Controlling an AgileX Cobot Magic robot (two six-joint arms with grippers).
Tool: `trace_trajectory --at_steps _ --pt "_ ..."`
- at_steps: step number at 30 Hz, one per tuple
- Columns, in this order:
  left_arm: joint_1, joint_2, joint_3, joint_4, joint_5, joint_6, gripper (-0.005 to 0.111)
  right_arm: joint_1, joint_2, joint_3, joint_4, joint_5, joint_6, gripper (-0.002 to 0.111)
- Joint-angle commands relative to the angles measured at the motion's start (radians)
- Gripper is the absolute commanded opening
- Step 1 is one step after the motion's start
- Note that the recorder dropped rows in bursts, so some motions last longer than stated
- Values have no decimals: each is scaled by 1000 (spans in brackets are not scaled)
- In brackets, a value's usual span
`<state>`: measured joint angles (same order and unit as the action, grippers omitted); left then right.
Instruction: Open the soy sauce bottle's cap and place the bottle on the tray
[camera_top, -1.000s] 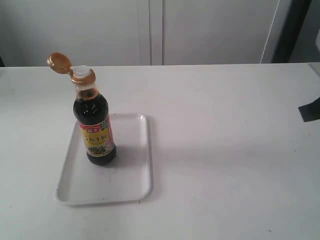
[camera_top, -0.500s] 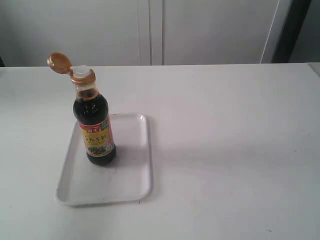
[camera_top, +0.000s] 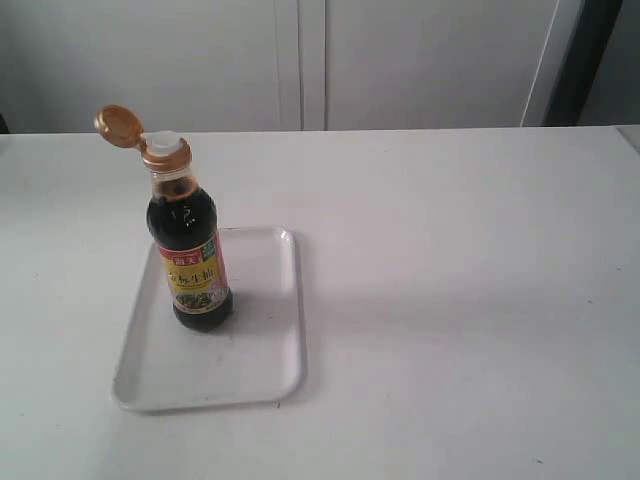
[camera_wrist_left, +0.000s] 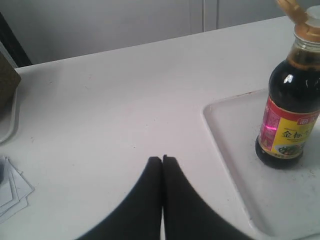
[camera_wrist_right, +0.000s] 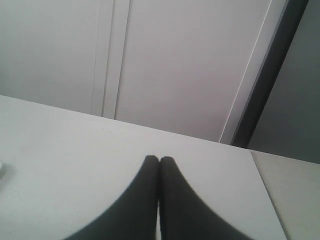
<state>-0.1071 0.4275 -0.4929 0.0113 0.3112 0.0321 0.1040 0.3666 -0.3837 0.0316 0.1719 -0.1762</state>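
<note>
White plastic comes first: the tray (camera_top: 265, 360) lies nearest on the surface (camera_top: 450, 300), its front half bare. The soy sauce bottle (camera_top: 190, 260) stands upright on it, toward its left side and inside the rim. Above, the cap (camera_top: 119, 124) is flipped back on its hinge, leaving the white spout (camera_top: 163, 140) uncovered. Both parts of the task look done.

Neither arm shows in the exterior view. The left end effector (camera_wrist_left: 162, 161) is clenched on nothing, over bare surface beside the tray. The right end effector (camera_wrist_right: 159, 161) is likewise clenched and empty, well apart from the tray, facing the pale cabinet doors (camera_top: 400, 60) at the back.

The risk now is a spill. The bottle is tall on a narrow base and its spout is open. A careless sweep of the left arm against tray or glass could tip it and pour sauce out.
</note>
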Motion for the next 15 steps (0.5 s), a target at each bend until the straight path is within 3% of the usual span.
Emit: trace_trajectory --at_steps 1,15 --pt "1 -69 42 -11 3 -14 0 -6 -78 30 6 4 -1 0" --pt "1 -194 53 -32 74 -2 0 -6 -179 49 6 -7 -1 0"
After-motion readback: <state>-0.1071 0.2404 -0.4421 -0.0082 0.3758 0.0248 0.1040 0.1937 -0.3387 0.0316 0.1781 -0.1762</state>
